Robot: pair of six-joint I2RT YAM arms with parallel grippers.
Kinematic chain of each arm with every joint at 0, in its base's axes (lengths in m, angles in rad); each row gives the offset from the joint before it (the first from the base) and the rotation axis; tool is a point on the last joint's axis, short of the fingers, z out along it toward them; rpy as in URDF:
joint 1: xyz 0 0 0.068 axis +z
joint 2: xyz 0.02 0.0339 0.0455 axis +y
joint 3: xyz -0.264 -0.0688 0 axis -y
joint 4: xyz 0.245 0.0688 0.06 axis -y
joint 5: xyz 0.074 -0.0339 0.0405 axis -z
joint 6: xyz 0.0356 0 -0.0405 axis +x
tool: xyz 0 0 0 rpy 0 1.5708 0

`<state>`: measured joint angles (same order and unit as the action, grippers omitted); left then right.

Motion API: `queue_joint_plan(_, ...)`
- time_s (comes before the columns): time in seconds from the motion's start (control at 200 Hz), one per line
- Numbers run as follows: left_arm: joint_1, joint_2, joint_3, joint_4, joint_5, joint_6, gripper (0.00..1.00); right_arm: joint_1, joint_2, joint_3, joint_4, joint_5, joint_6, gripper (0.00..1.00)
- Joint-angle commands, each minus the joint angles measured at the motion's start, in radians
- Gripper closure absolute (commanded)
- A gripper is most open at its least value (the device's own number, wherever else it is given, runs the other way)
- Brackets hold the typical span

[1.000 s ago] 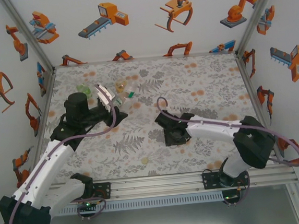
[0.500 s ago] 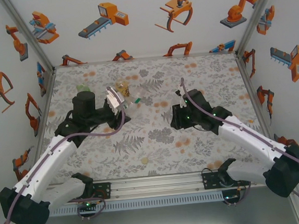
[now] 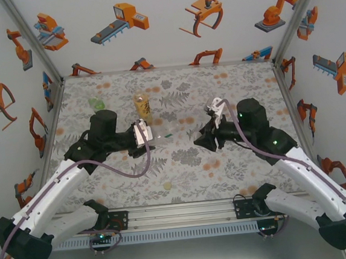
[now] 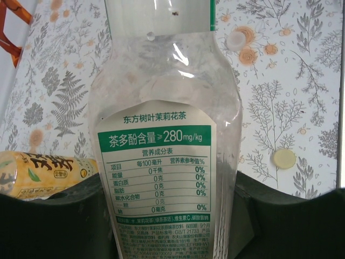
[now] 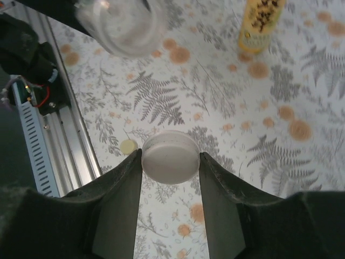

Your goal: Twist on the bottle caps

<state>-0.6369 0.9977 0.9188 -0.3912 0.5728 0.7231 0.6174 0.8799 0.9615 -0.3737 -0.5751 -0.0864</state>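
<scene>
My left gripper [image 3: 143, 134] is shut on the colourless bottle [image 3: 151, 136], which lies sideways with its open neck pointing right. In the left wrist view its labelled body [image 4: 167, 162] sits between the fingers [image 4: 81, 216]. My right gripper [image 3: 205, 136] faces that neck from a short way off. It is shut on the white cap [image 5: 170, 156], with the bottle's blurred mouth [image 5: 121, 24] ahead of it. The amber bottle [image 3: 142, 106] stands behind the held one. The green bottle [image 3: 96, 103] is at the back left. A pale yellow cap [image 3: 167, 185] lies near the front edge.
The aluminium rail [image 3: 180, 213] runs along the near edge of the table, and in the right wrist view the rail [image 5: 38, 135] is at the left. Printed walls close in the left, back and right sides.
The left gripper has carried the colourless bottle nearer and to the right, turning it sideways. The right arm has lifted off the table with the white cap and turned towards the bottle's neck.
</scene>
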Motion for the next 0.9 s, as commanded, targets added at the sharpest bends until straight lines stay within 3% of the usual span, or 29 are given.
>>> queue_joint_plan(0.0, -0.009, -0.019, 0.001, -0.026, 0.03, 0.062, 1.0, -0.002, -0.013, 0.051, 0.044, -0.172, -0.137, 0.76)
queue_joint_plan(0.436, -0.042, -0.032, -0.005, -0.085, 0.058, 0.09, 1.0, -0.001, 0.065, 0.147, 0.039, -0.294, -0.298, 0.77)
queue_joint_plan(0.896, -0.059, -0.018, 0.004, -0.091, 0.043, 0.072, 1.0, 0.022, 0.16, 0.199, 0.001, -0.356, -0.328, 0.78)
